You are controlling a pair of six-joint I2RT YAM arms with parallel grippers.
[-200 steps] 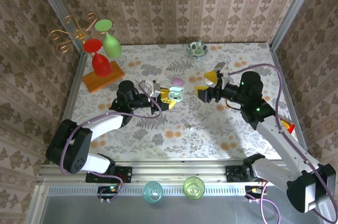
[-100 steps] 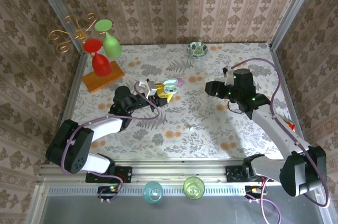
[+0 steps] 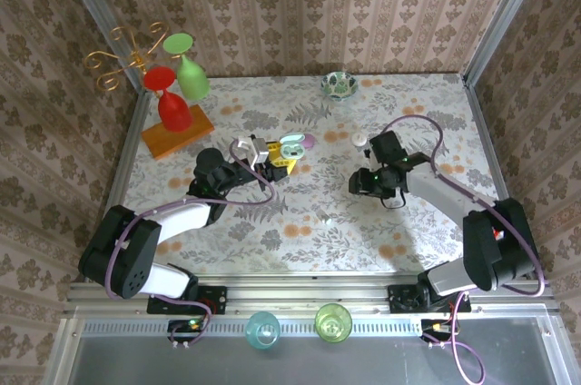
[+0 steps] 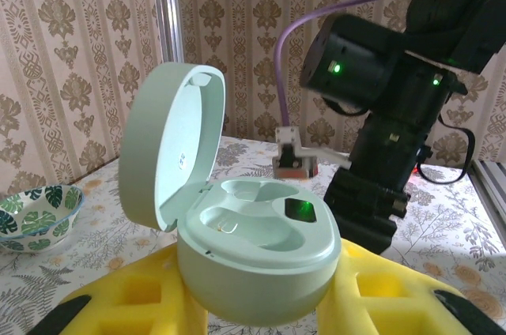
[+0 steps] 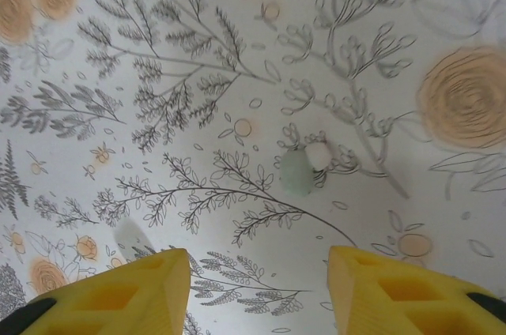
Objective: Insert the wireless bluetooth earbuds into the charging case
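Fetching an earbud (image 5: pixel 299 171): moving toward it with right gripper (image 5: pixel 257 287) parted and empty, clamping the open case (image 4: pixel 237 224) in left gripper (image 4: pixel 261 307); next, probably descend, straddle, pinch.

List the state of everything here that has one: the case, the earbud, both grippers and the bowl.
Case: open, lid up, sockets look empty.
Earbud: loose on the table, not held.
Left gripper: shut on the case.
Right gripper: open, empty, short of the earbud.
Bowl: upright.
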